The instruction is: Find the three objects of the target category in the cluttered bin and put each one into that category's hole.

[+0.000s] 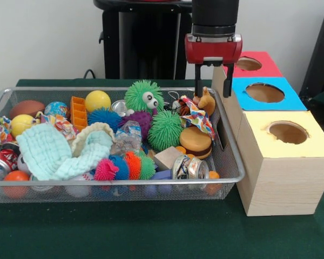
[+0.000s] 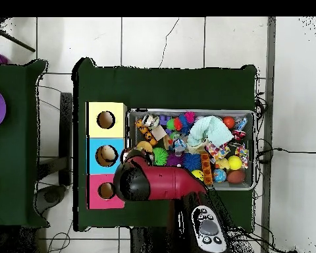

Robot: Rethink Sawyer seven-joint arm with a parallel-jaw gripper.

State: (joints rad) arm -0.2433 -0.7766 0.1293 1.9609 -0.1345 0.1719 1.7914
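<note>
the green-covered table [image 1: 151, 232] carries a wire mesh bin [image 1: 229, 162] heaped with toys, and just beside the bin stands a wooden box row with a yellow top [image 1: 313, 143], a blue top [image 1: 291, 100] and a red top [image 1: 267, 67], each with a round hole. from overhead something brownish shows inside the blue hole [image 2: 106, 154]. the red and black arm [image 2: 160, 182] comes down over the bin's corner next to the boxes. its gripper [image 1: 214, 85] hangs with its two black fingers [image 1: 198, 81] spread apart and nothing between them, just above a small brown stuffed animal [image 1: 207, 101] and a patterned cloth [image 1: 197, 116]. in the bin lie a pale mint cloth [image 1: 48, 154], green spiky balls [image 1: 164, 129], a toy burger [image 1: 195, 142], a crushed can [image 1: 189, 167], a yellow ball [image 1: 98, 100] and an orange ball [image 1: 16, 178].
</note>
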